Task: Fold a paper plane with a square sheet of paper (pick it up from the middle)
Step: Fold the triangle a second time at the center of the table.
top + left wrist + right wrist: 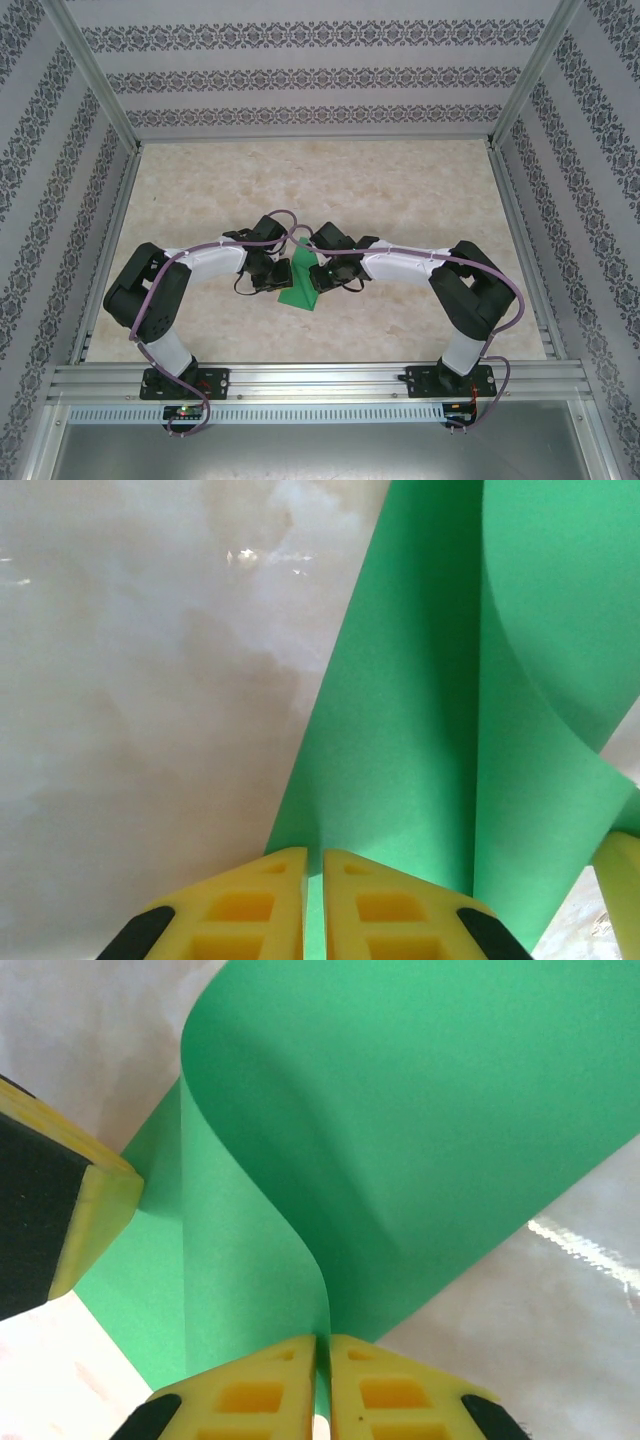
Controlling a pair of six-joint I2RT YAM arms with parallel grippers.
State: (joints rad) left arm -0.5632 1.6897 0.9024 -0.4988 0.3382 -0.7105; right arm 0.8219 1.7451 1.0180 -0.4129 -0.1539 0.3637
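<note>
The thin, bright green square sheet of paper (pixel 300 287) sits near the middle of the tabletop, slightly toward 6 o'clock, caught between the two arms. It is plain and matte, and it bends in a soft, open curve rather than a pressed crease. In the right wrist view one flap rolls over from 10 o'clock and sweeps down to the grip at 6 o'clock. Judging by that rounded bend, a fold is only being brought over and no dart shape exists yet.

The left fingers (pixel 250 905), blocky yellow plastic with cut-out cells and black patches, are pressed almost together on the sheet's near edge, with a sliver of green showing in the slit between them. The right fingers (pixel 250 1390), of the same make, pinch another part of the paper just as tightly. From above, the left pair lies at 9 o'clock of the sheet and the right pair at 3 o'clock, very near each other. Two close grips probably keep such limp paper from sagging while one layer is steered across the other. Whether the lowest corner touches the surface cannot be told.

The pale marbled tabletop (pixel 330 190) looks glossy and slick, with bright glints. Patterned wall panels (pixel 300 80) enclose it at 9, 12 and 3 o'clock.
</note>
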